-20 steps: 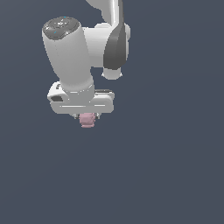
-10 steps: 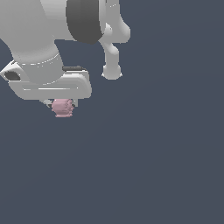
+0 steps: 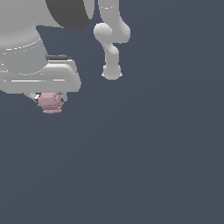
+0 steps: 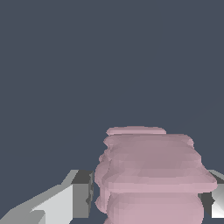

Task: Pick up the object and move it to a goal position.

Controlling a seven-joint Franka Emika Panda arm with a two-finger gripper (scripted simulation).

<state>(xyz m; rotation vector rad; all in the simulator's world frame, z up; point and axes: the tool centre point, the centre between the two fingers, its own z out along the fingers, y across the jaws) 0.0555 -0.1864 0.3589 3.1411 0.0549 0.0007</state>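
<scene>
The object [image 3: 50, 103] is a small pale-pink ridged lump poking out below the white gripper [image 3: 49, 99] at the exterior view's left. The gripper is shut on it, and its short fingers are mostly hidden behind the hand's wide white body. In the wrist view the object [image 4: 151, 175] fills the space between the two grey fingertips [image 4: 82, 192], held well above the dark floor. No goal marker is visible in either view.
The arm's white links [image 3: 111, 39] hang in the upper middle of the exterior view. Plain dark blue-grey ground lies all around, with nothing else on it.
The gripper with the object has swung towards the exterior view's left and closer to the camera, looming larger. The object stays clamped in it.
</scene>
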